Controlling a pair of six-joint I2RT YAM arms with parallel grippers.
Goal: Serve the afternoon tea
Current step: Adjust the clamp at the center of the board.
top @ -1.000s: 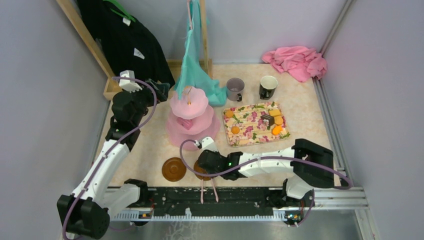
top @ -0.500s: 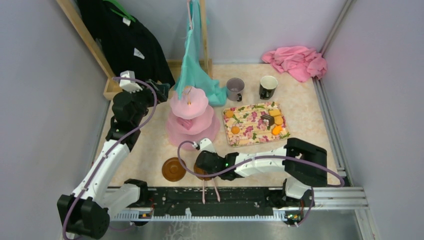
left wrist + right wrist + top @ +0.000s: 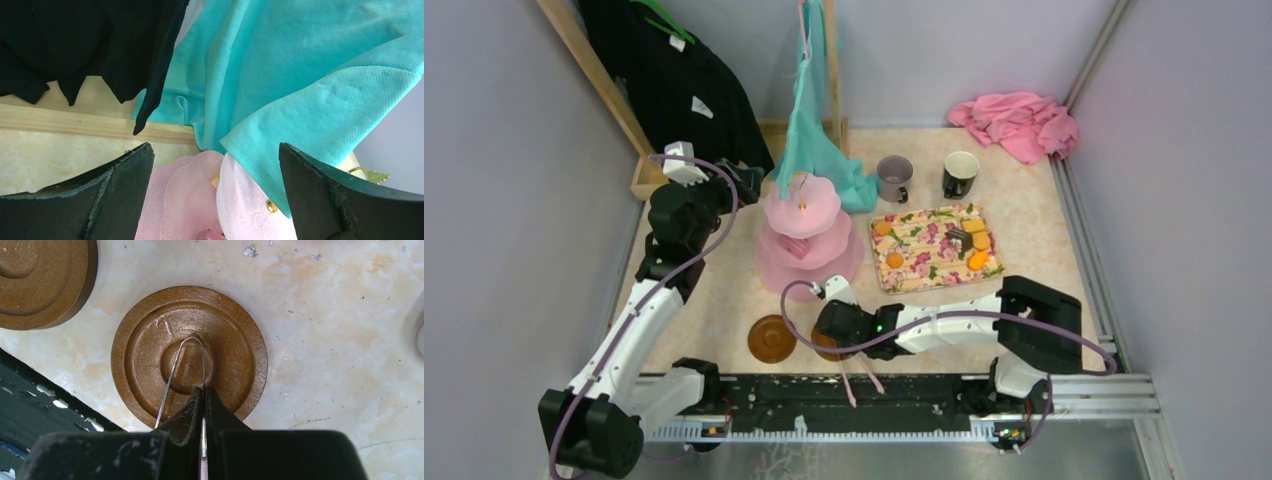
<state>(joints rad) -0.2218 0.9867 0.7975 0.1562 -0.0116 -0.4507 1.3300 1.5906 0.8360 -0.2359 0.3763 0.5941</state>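
Observation:
The pink three-tier stand (image 3: 804, 235) stands left of centre, with a pink cake on a lower tier. My left gripper (image 3: 749, 180) is open beside its top tier and holds nothing; the left wrist view (image 3: 215, 147) shows the tiers (image 3: 185, 200) below. My right gripper (image 3: 826, 332) is shut on thin tongs with a wire loop (image 3: 172, 367) and pink handles (image 3: 864, 378). It hovers over one brown disc (image 3: 145, 335). The other disc (image 3: 771, 338) lies to its left. Orange and yellow cakes (image 3: 977, 241) lie on a floral tray (image 3: 929, 262). The grey mug (image 3: 894, 178) and black mug (image 3: 960, 172) stand behind it.
Teal fabric (image 3: 809, 110) hangs over the stand's top tier and shows in the left wrist view (image 3: 300, 75). Black clothes (image 3: 674, 80) hang at the back left. A pink cloth (image 3: 1019, 125) lies at the back right. A black rail (image 3: 844, 395) runs along the near edge.
The right arm moved down slightly. The pink tong handles have swung to the right over the rail. The left arm has not moved.

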